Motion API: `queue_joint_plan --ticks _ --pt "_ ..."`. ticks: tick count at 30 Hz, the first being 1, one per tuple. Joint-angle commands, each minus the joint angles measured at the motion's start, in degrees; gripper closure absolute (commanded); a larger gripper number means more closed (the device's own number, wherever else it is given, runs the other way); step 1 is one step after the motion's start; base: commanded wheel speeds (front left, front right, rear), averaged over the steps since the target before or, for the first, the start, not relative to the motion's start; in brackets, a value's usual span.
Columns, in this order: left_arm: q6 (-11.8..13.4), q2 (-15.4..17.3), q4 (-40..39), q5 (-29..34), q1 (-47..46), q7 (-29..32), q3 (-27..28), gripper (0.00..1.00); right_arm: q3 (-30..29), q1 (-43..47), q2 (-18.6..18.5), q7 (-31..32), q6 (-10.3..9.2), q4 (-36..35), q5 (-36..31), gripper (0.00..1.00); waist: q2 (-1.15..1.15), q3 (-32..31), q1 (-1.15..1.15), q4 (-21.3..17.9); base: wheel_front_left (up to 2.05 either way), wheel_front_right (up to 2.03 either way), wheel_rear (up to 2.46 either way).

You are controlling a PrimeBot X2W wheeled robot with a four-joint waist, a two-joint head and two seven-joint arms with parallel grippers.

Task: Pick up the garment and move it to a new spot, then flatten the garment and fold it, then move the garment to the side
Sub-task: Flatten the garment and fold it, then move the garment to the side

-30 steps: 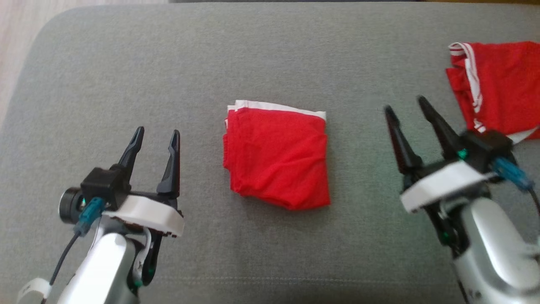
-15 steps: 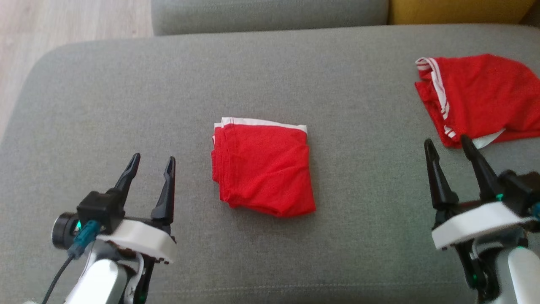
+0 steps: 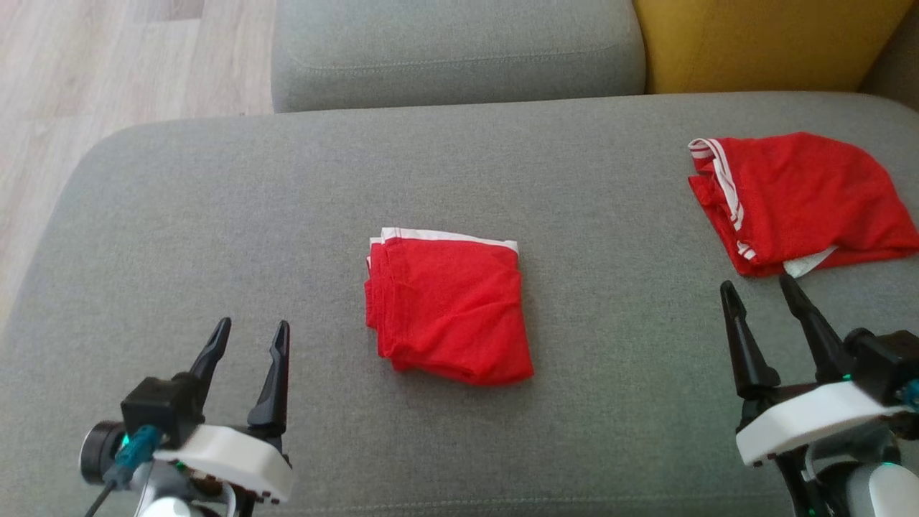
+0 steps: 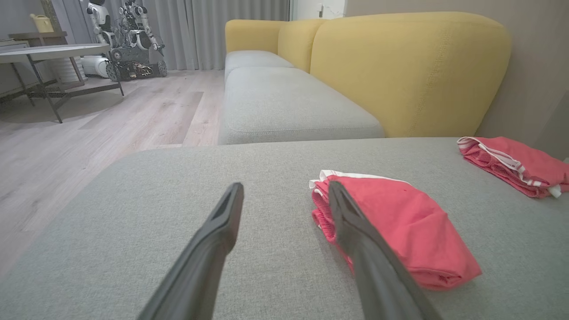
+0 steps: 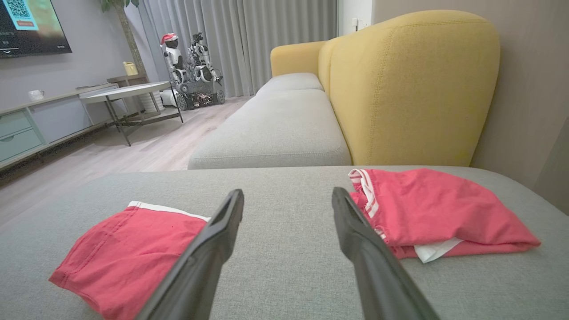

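Observation:
A red garment (image 3: 449, 309) with a white edge lies folded into a neat square at the middle of the grey seat cushion (image 3: 215, 215). It also appears in the left wrist view (image 4: 400, 222) and the right wrist view (image 5: 133, 249). A second red garment (image 3: 797, 201) with white stripes lies loosely bunched at the far right (image 5: 435, 209). My left gripper (image 3: 253, 327) hovers open near the front left, apart from the folded piece (image 4: 284, 186). My right gripper (image 3: 755, 283) stands open at the front right, just short of the striped piece (image 5: 286, 193). Both are empty.
Beyond the cushion sits another grey seat cushion (image 3: 452, 50) and a yellow backrest (image 3: 768, 43). Wooden floor (image 3: 72, 86) drops off to the left. A table (image 4: 49, 53) and other robots (image 4: 129, 40) stand far off in the room.
The head camera has tilted up, shifting the whole picture down. Both grippers have drawn back toward the near edge, the right one also moving outward. The garments lie as before.

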Motion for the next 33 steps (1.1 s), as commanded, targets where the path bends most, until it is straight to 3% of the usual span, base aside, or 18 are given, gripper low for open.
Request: queue_joint_plan --ticks 1,27,33 --pt "0.51 1.70 -2.27 -0.44 -2.27 0.08 2.94 0.00 0.71 -1.10 -0.41 0.16 -0.05 -2.58 -0.14 0.00 0.00 -0.28 0.00 0.05 0.00 0.00 0.00" --pt "2.02 2.18 -3.14 -0.42 -2.54 0.09 2.86 0.00 0.08 -0.90 0.24 0.71 -0.05 -2.37 -0.77 0.00 0.00 0.14 0.00 1.18 0.00 0.00 0.00" --pt "1.92 2.02 -3.84 0.33 -4.90 0.26 2.22 0.00 0.50 -3.37 0.46 0.32 -0.05 0.33 -0.69 0.00 0.00 2.31 0.00 3.13 0.00 0.00 0.00"
